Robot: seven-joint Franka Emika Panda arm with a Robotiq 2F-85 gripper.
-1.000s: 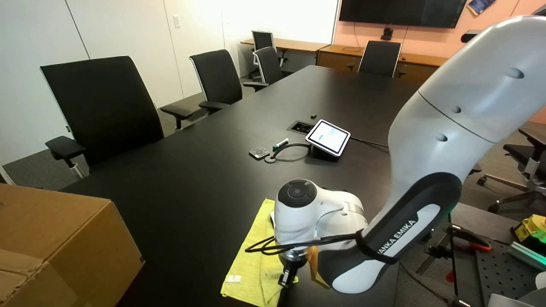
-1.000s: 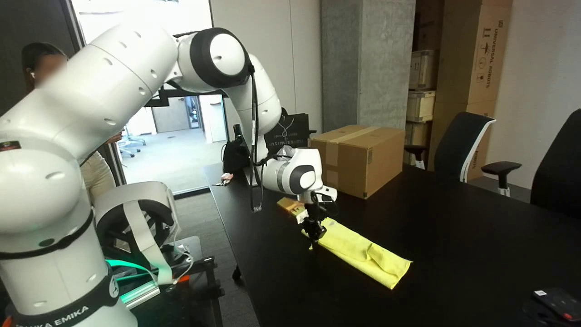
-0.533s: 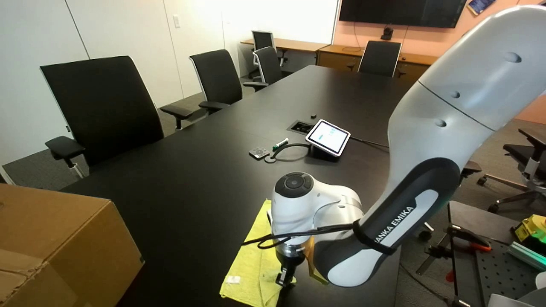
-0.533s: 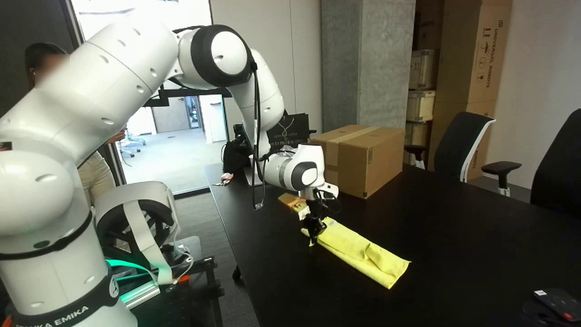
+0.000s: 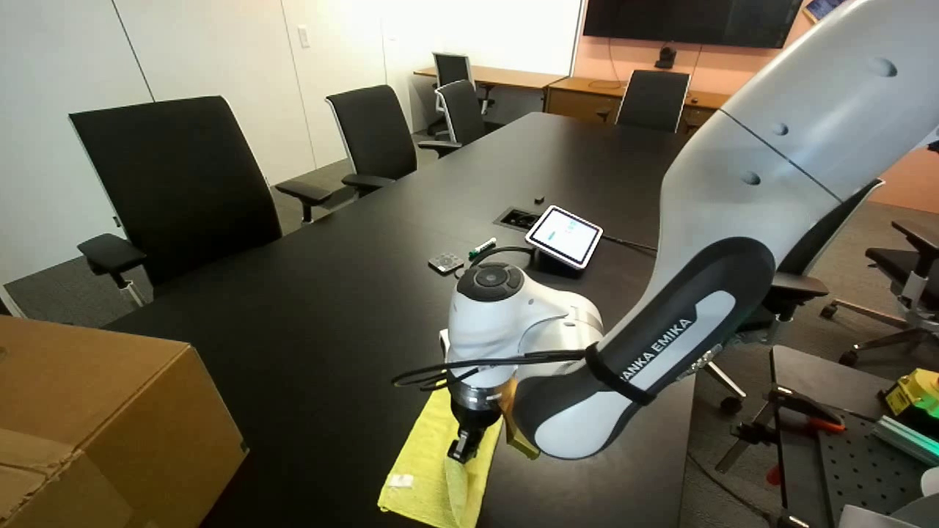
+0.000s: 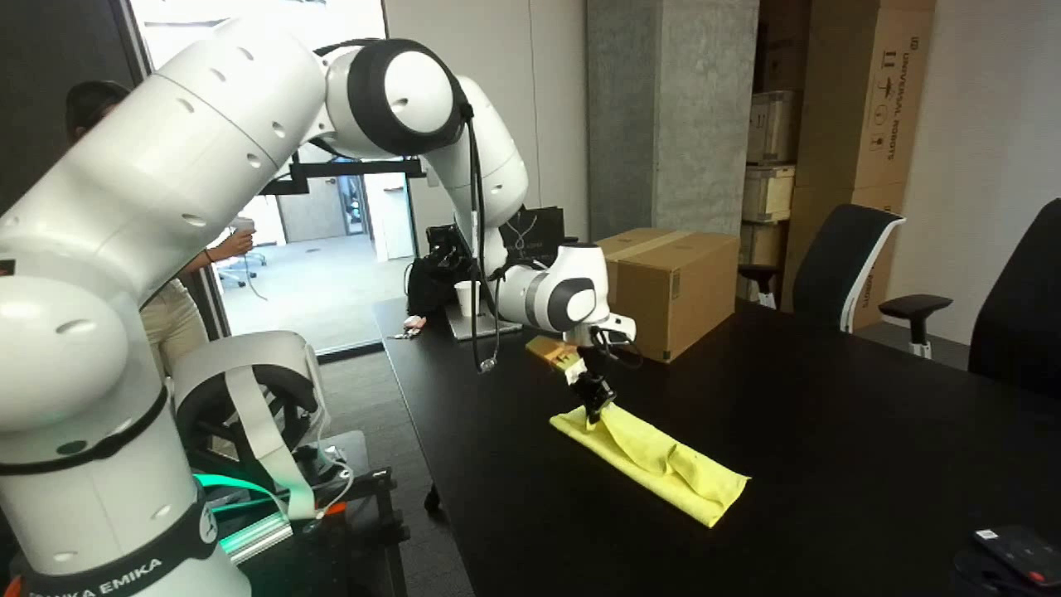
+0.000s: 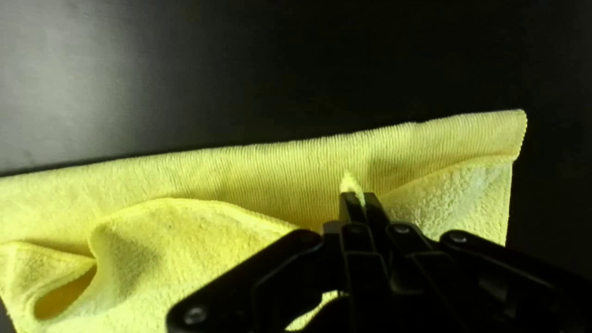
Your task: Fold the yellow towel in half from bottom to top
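Gripper (image 7: 361, 200) pinching cloth: its 2 fingers (image 7: 351, 210) pressed almost together, small peak of the yellow towel (image 7: 208, 226) poking out past the tips in the wrist view. In both exterior views it points down at a tilt, cloth raised to its tips near 1 end of the strip.

Towel lies on the black conference table (image 6: 837, 464), folded over lengthwise into a long strip. Upper layer rumpled: its edge is wavy and stops short of the strip's long side, with a raised fold toward the end away from the pinch. White tag (image 5: 401, 481) on the towel in an exterior view.

White Franka Panda arm (image 6: 108, 199) reaches over the table edge, black cables (image 6: 476, 199) hanging along it. Brown cardboard box (image 6: 704, 290) also on the table, apart from the towel. In an exterior view: tablet (image 5: 564, 237) on a stand, green-and-white marker (image 5: 483, 248) and small grey square pad (image 5: 446, 263) near its cable, 3 black office chairs (image 5: 172, 187) along 1 long side of the table, dark wall-mounted TV (image 5: 689, 20) beyond. In an exterior view: person (image 6: 172, 319) partly hidden behind the arm, holding something too small to name; black shopping bag (image 6: 539, 235) and white cup (image 6: 462, 298) near each other; black device (image 6: 1015, 551) with a red spot at lower right.
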